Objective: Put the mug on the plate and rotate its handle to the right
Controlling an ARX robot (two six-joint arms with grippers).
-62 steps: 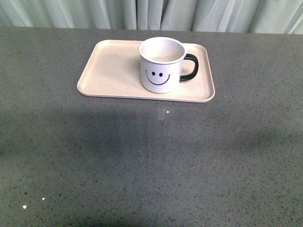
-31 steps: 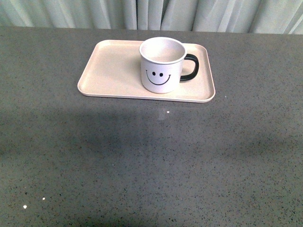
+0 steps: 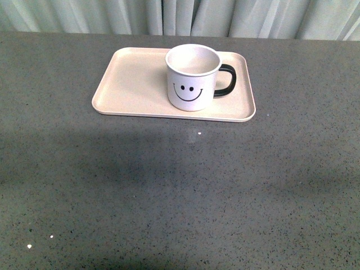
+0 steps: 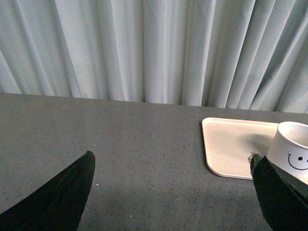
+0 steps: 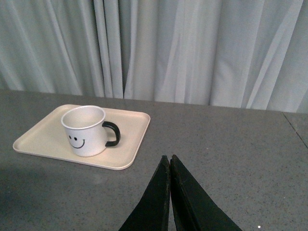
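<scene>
Nothing has shifted between the earlier front views and now: the mug (image 3: 192, 77) stands upright where it stood, on the right half of the plate (image 3: 129, 84), and neither arm shows in the front view.

We see the smiley face turned toward us and the handle (image 3: 226, 80) pointing to the robot's right, its loop lying roughly along the plate's long side. The plate rests on the grey tabletop (image 3: 180, 191), near the far edge by the curtain (image 3: 180, 17).

Our left gripper (image 4: 171, 192) has its jaws spread wide apart, holding nothing, with the mug off beyond its right-hand finger. Our right gripper (image 5: 170, 166) has its jaws pressed together, empty, and the mug lies ahead of it and toward the robot's left, well apart.

We judge both parts of the task done. Should the handle need trimming, the right arm sits on the handle's side and would reach it more directly.
</scene>
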